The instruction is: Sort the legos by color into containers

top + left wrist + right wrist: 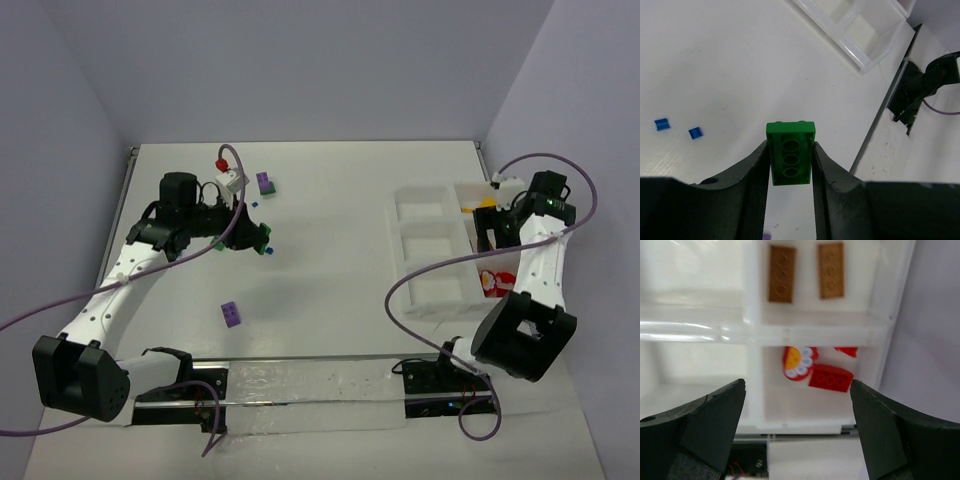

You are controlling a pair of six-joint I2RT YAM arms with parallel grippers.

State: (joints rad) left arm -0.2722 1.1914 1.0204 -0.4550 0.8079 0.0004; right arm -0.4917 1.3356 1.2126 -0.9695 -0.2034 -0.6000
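Left arm, far-left part of the tabletop: your left gripper (790, 146) has its jaws pinching a green brick (790, 154) by its long sides, the face with three round hollows turned to the wrist camera. Two tiny blue pieces (661, 124) (695, 133) lie on the tabletop beside it, close together but apart.

Right arm, right edge of the tabletop: your right gripper (797, 390) hangs over the white tray (815, 332) with its jaws spread wide and nothing between them. Below the gap, one compartment holds a red brick (830, 378) and a round red, white and yellow piece (799, 363), which touch or nearly touch. The compartment next to it holds two brown bricks (781, 273) (830, 270), side by side.

Loose on the left half of the tabletop: one purple brick (231, 314) toward the near edge, another purple brick (265, 183) toward the far edge.
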